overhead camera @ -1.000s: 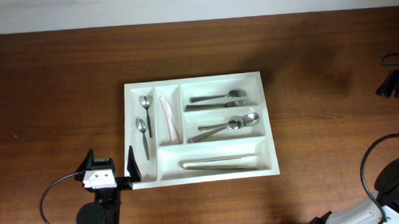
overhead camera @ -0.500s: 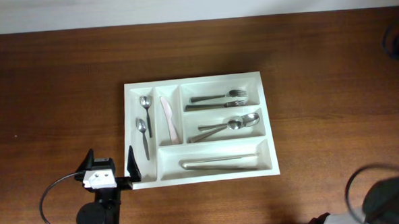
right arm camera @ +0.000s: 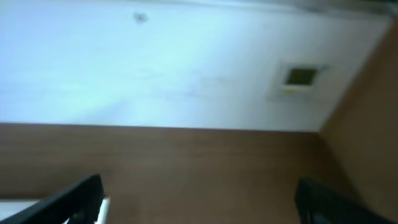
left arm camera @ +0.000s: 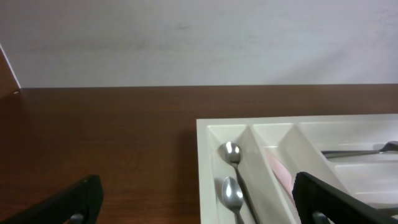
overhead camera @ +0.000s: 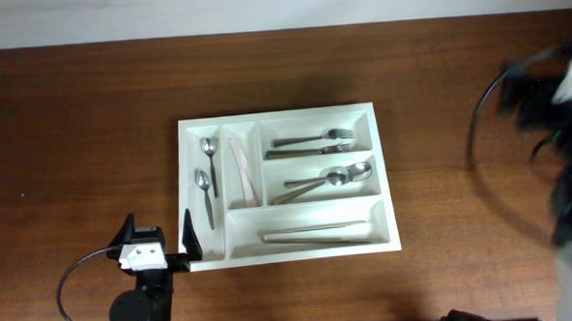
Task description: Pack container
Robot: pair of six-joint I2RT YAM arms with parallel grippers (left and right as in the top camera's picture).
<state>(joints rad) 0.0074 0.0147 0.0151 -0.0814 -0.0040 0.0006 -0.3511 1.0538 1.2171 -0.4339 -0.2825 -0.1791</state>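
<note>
Dark brown wood-grain tabletop [overhead camera: 81, 121], smooth with a slight sheen; plain white wall [left arm camera: 186, 43] beyond its far edge.

Container [overhead camera: 383, 176]: white moulded plastic, rectangular, rounded inner corners, five compartments. It lies flat near the middle of the tabletop, long side across.
- Leftmost narrow slot: two small metal spoons [overhead camera: 208, 154], bowls toward the wall.
- Second narrow slot: pale pink knife [overhead camera: 242, 172], matte, plastic-looking.
- Upper wide slot: shiny metal forks [overhead camera: 314, 138], tines to the right.
- Middle wide slot: larger metal spoons [overhead camera: 328, 181], overlapping.
- Lower wide slot: long slim metal utensil [overhead camera: 323, 234]; type unclear.

Left pincer [overhead camera: 157, 224]: black fingers [left arm camera: 74, 202] spread wide, nothing between them. It hovers well above the tabletop at the container's near left corner. The right-hand finger is well above the container's rim, not touching it.

Right arm [overhead camera: 566, 148]: a smeared shape at the right edge of the overhead view, well apart from the container. Right pincer [right arm camera: 202, 208]: wrist view is soft, but both black fingers stand far apart and hold nothing. Behind them are tabletop, white wall, and a small squarish wall fixture [right arm camera: 301, 76].
</note>
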